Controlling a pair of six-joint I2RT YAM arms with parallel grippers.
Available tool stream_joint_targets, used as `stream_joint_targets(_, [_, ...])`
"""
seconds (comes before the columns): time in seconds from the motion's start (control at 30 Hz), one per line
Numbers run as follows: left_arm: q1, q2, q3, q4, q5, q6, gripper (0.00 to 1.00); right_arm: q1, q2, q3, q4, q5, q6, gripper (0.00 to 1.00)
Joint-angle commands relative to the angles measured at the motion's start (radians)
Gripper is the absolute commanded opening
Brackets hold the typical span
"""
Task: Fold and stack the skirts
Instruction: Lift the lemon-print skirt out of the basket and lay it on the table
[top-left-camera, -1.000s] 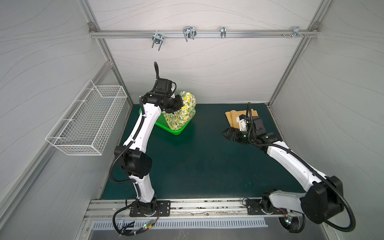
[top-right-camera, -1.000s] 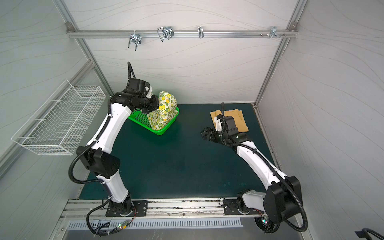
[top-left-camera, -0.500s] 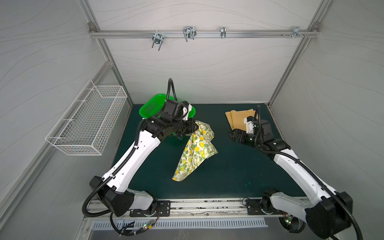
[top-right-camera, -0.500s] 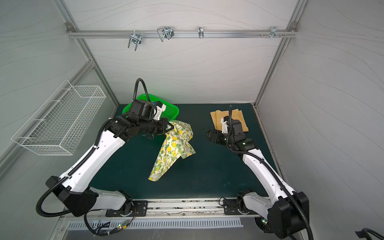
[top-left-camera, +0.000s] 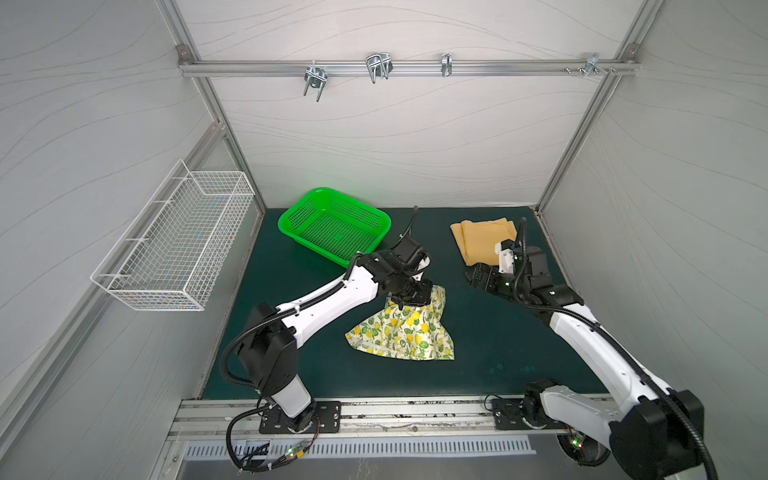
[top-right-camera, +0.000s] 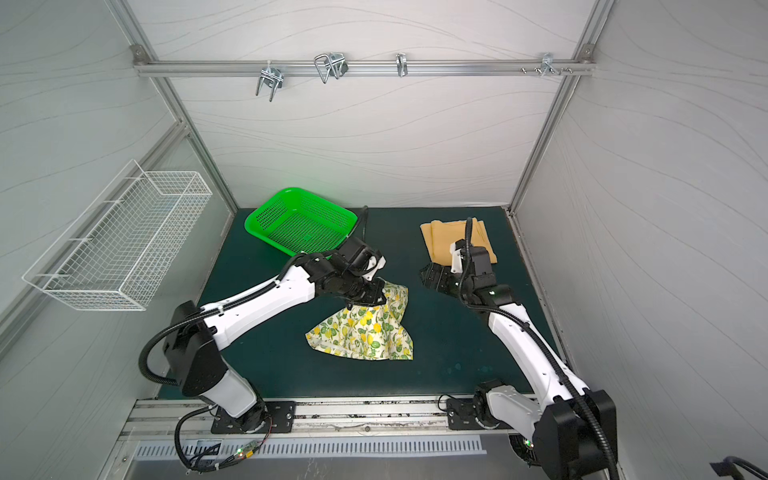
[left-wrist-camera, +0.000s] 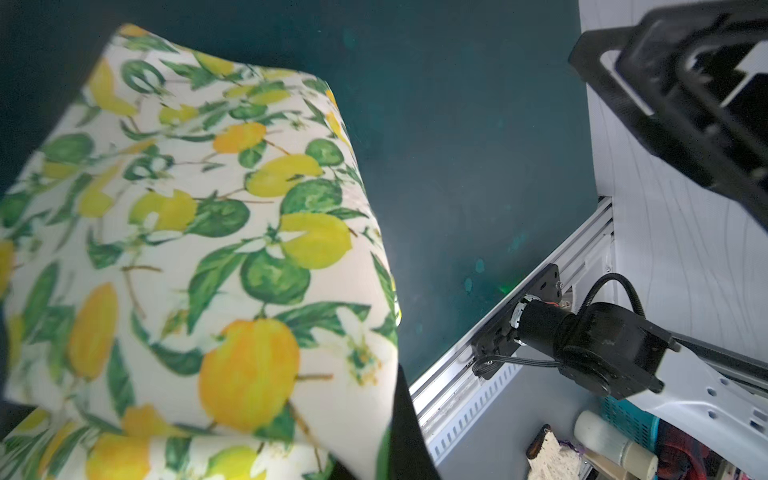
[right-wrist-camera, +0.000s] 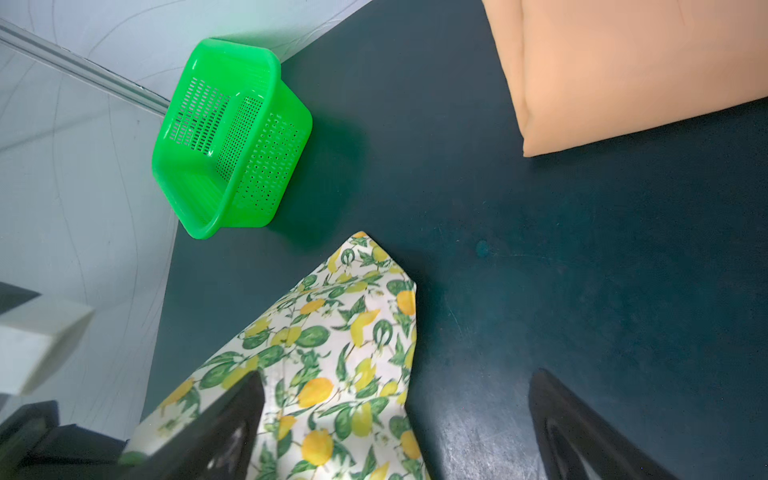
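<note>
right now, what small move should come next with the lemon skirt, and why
Probably bring the open right gripper across to the raised edge of the lemon skirt: the left gripper holds it bunched at one spot, hem draped on the mat.

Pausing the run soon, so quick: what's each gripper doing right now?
Left gripper: shut on the lemon-print skirt.
Right gripper: open, holding nothing.

White arms (top-left-camera: 328, 299), black joints (top-left-camera: 270, 357)
</note>
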Motion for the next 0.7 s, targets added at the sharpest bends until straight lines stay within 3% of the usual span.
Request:
stream_joint_targets(0.0, [-0.017,0.07,0.142,0.063,-0.006,-0.01,0.0,-0.024,-0.027,-0.004,0.015,0.003,-0.01,0.99])
stream_joint_targets(0.2, [-0.065,0.222,0.246,0.05,0.042,-0.013,0.04,-0.063,-0.035,0.021,-0.017,0.004,-0.029,0.99])
stream_joint_targets(0.3, [-0.088,0.226,0.195,0.073,0.03,-0.035,0.16,-0.073,-0.039,0.03,-0.03,0.005,-0.038,0.99])
stream_joint_targets(0.47, [-0.089,0.092,0.042,0.073,-0.077,-0.054,0.54,-0.075,-0.043,0.045,-0.065,0.015,-0.055,0.99])
stream_joint_targets(0.53, [-0.087,0.016,-0.005,0.038,-0.142,-0.049,0.65,-0.075,-0.05,0.042,-0.068,0.006,-0.061,0.99])
stream_joint_targets(0.67, [-0.063,-0.148,-0.114,-0.016,-0.23,-0.072,0.7,-0.073,-0.053,0.019,-0.057,-0.024,-0.057,0.99])
